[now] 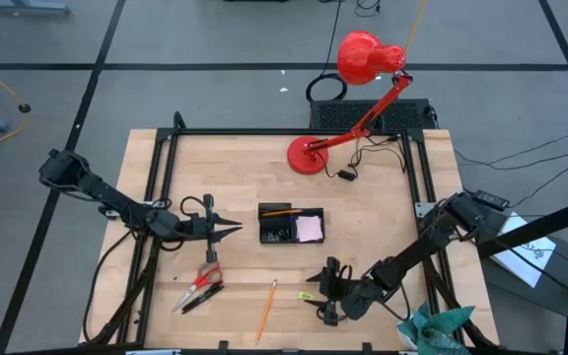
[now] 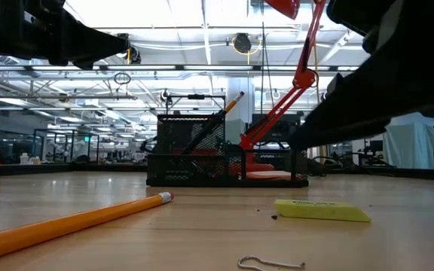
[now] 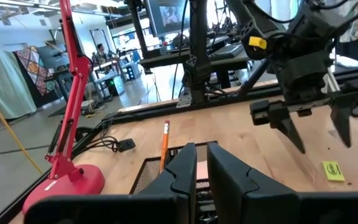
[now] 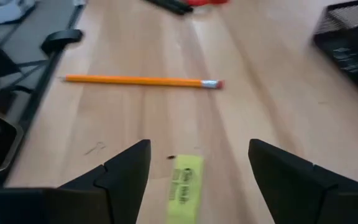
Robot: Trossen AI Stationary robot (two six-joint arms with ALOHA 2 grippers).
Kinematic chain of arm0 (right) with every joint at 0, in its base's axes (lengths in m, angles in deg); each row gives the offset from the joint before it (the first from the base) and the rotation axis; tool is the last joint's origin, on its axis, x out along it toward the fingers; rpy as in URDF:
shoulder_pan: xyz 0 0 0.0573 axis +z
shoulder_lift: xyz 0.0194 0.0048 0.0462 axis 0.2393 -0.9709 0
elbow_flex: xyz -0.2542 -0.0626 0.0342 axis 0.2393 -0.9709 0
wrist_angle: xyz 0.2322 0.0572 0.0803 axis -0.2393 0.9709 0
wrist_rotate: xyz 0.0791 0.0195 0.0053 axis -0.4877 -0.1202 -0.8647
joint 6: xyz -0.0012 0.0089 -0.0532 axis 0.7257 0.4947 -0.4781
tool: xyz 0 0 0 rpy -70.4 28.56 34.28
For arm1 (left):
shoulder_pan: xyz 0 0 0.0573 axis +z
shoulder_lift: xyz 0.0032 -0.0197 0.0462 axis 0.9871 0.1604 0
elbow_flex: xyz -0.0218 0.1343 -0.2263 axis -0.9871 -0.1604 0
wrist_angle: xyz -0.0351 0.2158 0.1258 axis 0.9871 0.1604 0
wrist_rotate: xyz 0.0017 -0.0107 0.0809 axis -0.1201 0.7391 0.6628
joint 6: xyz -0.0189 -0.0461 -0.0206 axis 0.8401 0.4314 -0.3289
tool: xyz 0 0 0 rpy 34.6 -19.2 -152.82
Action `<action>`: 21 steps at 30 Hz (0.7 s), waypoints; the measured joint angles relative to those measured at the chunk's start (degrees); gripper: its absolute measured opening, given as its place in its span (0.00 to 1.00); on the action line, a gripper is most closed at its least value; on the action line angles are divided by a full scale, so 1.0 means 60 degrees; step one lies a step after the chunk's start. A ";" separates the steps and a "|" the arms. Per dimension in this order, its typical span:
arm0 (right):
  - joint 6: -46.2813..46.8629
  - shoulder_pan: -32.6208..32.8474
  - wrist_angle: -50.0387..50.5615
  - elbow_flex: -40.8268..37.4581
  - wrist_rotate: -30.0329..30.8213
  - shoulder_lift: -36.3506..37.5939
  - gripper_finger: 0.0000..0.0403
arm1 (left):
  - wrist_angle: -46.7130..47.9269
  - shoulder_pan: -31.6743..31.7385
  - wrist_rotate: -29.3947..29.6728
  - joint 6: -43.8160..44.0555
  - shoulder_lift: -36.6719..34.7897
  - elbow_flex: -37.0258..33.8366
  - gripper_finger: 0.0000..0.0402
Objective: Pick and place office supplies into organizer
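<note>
Right gripper [image 4: 197,180] spread wide, empty, poised low over the yellow-green eraser [image 4: 185,185]. Eraser between the two fingers, its long axis running roughly along them, so a closing pinch would land across its short width. Orange pencil [image 4: 143,80] farther out past the eraser, crosswise to it. Organizer [image 1: 291,224] well beyond the eraser toward table centre, already holding a pencil and the pink pad [image 1: 310,229]. Left gripper [image 1: 227,230] nearly closed, nothing visibly held, off the organizer's left side; right arm clearly nearer the eraser. Red-handled scissors [image 1: 203,282] and dark pens lie still farther from the eraser, beyond the pencil.
</note>
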 joint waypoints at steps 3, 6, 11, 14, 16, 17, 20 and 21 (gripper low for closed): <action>0.0004 0.0008 -0.0052 0.0000 -0.0257 -0.0232 0.66 | 0.0064 0.0000 0.0000 -0.0019 0.0000 0.0000 0.12; 0.0016 0.0012 -0.0018 0.0000 -0.0519 -0.0510 0.66 | 0.0062 0.0000 0.0001 -0.0040 0.0000 0.0000 0.12; -0.0022 0.0008 0.0059 0.0000 -0.0572 -0.0817 0.66 | 0.0061 0.0000 0.0004 -0.0026 0.0000 0.0000 0.12; -0.0044 0.0015 0.0419 0.0027 -0.0482 -0.0911 0.66 | 0.0057 0.0000 0.0003 -0.0026 0.0000 0.0000 0.12; -0.0001 0.0015 0.0689 0.0044 -0.0464 -0.0937 0.66 | 0.0052 0.0000 0.0000 -0.0039 0.0000 0.0000 0.12; -0.0014 0.0015 0.0714 0.0044 -0.0431 -0.0963 0.66 | 0.0050 0.0000 0.0000 -0.0038 0.0000 0.0000 0.12; -0.0303 0.0015 0.0728 0.0042 -0.0338 -0.0978 0.64 | 0.0050 0.0000 0.0000 -0.0036 0.0000 0.0000 0.12; -0.0376 0.0015 0.0789 0.0041 -0.0289 -0.0979 0.63 | 0.0050 0.0000 0.0004 -0.0031 0.0000 0.0000 0.12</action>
